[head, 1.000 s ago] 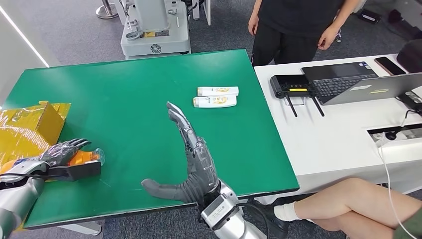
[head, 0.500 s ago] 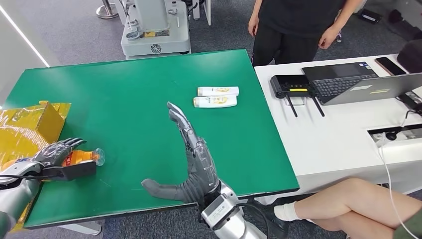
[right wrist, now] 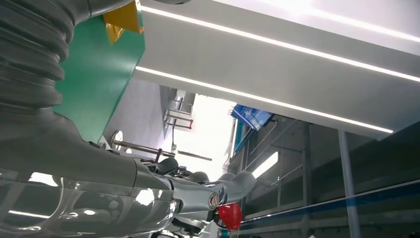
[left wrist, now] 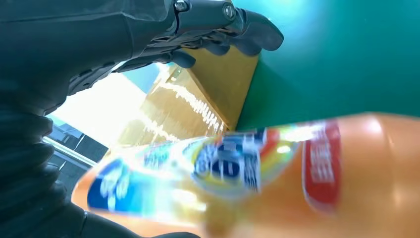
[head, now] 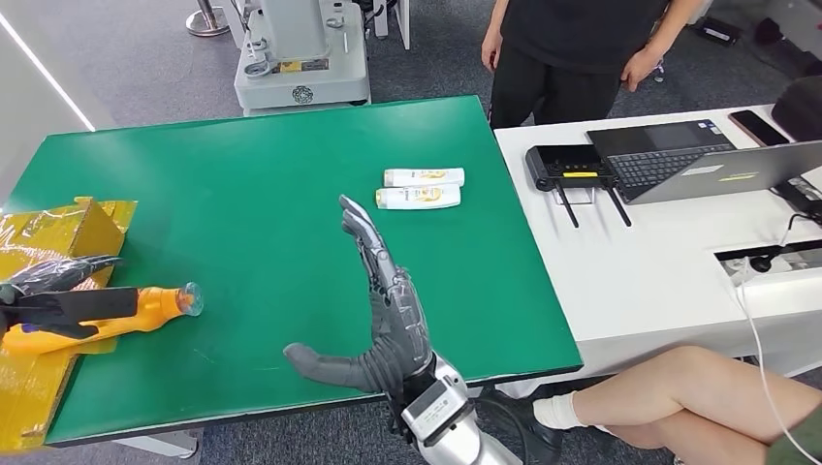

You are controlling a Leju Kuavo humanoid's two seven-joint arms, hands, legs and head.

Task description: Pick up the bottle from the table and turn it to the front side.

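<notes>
The orange bottle [head: 126,308] is being held lengthwise by the left hand [head: 60,302] at the green table's [head: 242,184] left edge, cap pointing inward, beside the yellow box [head: 68,232]. The right hand [head: 383,320] is being kept flat above the table, fingers [head: 361,232] straight, thumb spread, nothing touched. In the left wrist view the blurred label [left wrist: 228,163] is being shown, fingertips [left wrist: 247,37] arched over the bottle.

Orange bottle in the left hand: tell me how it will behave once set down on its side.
The orange bottle looks round-bodied, so it would probably roll on the smooth green table. Its glossy label may slip in the left hand. It appears full, so likely fairly heavy.
</notes>
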